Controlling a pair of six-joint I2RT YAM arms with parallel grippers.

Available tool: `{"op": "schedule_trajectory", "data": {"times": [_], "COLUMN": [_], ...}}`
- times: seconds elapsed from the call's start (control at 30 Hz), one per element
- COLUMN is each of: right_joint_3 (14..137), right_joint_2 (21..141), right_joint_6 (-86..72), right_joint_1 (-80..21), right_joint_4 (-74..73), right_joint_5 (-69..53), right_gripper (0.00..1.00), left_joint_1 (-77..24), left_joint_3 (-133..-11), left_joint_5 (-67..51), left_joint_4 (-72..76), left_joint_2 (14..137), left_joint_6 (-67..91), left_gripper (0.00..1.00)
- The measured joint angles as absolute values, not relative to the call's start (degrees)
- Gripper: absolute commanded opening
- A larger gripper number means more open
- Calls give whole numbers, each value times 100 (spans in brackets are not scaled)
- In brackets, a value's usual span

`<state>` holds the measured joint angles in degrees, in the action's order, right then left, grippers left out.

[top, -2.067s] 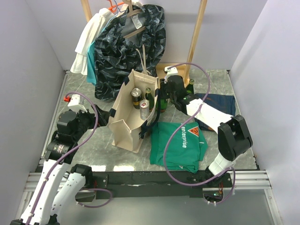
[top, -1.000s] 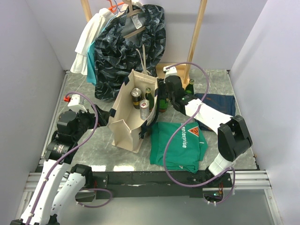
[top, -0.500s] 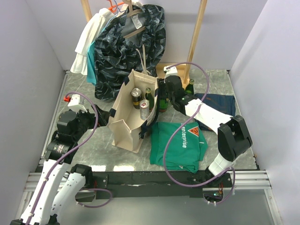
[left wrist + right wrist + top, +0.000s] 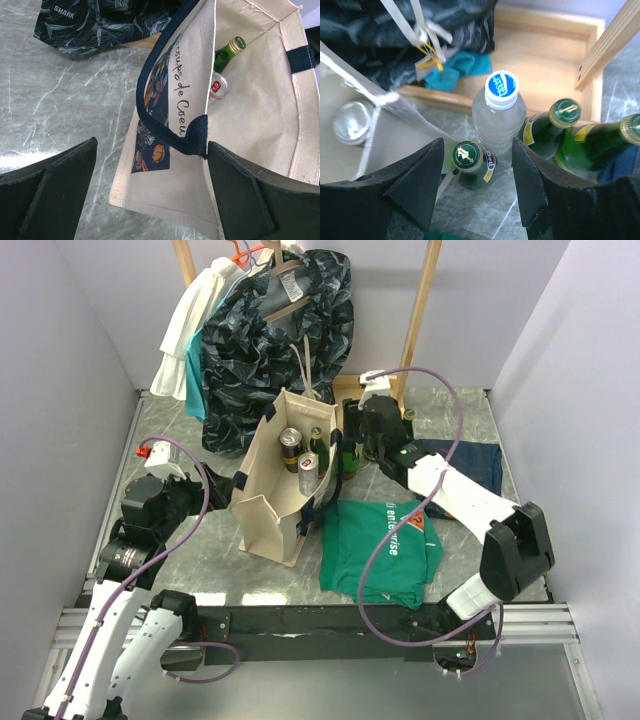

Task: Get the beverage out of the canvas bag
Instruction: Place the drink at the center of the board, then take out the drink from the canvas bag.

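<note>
The cream canvas bag (image 4: 270, 495) stands upright mid-table with its mouth wide. Inside it I see two cans (image 4: 290, 440) and a green bottle (image 4: 227, 52). My left gripper (image 4: 152, 150) is open at the bag's left side panel (image 4: 170, 185), its right finger against the navy strap. My right gripper (image 4: 477, 145) is open just right of the bag. A green bottle (image 4: 470, 160) stands on the table between its fingers with a gap on both sides. A clear water bottle (image 4: 497, 110) and two more green bottles (image 4: 555, 120) stand right behind it.
A dark patterned garment and a white top hang on the wooden rack (image 4: 275, 340) behind the bag. The rack's wooden base (image 4: 545, 45) lies behind the bottles. A green T-shirt (image 4: 380, 545) and a folded blue cloth (image 4: 470, 462) lie at right.
My right gripper's jaws have spread apart, leaving the green bottle standing on the table. That arm has lifted a little and swung right. The left arm and the bag have not moved.
</note>
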<state>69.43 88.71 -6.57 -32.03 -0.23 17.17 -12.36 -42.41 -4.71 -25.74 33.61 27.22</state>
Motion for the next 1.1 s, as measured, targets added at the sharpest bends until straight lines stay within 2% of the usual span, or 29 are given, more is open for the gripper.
{"op": "schedule_trajectory", "data": {"times": [0.23, 0.63, 1.1], "right_joint_3": [6989, 7373, 8659], "right_joint_2": [8506, 8248, 8602], "right_joint_6": [-655, -600, -84], "right_joint_1": [-3212, -3227, -3393], "right_joint_4": [-191, -825, -2053], "right_joint_5": [1673, 908, -1234], "right_gripper": [69, 74, 73], "left_joint_1": [-1236, -1236, -1236], "left_joint_3": [-4241, -4241, -4241], "left_joint_5": [-471, -482, -493], "left_joint_4": [-2574, -2574, -2574], "left_joint_2": [3358, 3358, 3358], "left_joint_6": [2722, 2724, 2724], "left_gripper": [96, 96, 96]}}
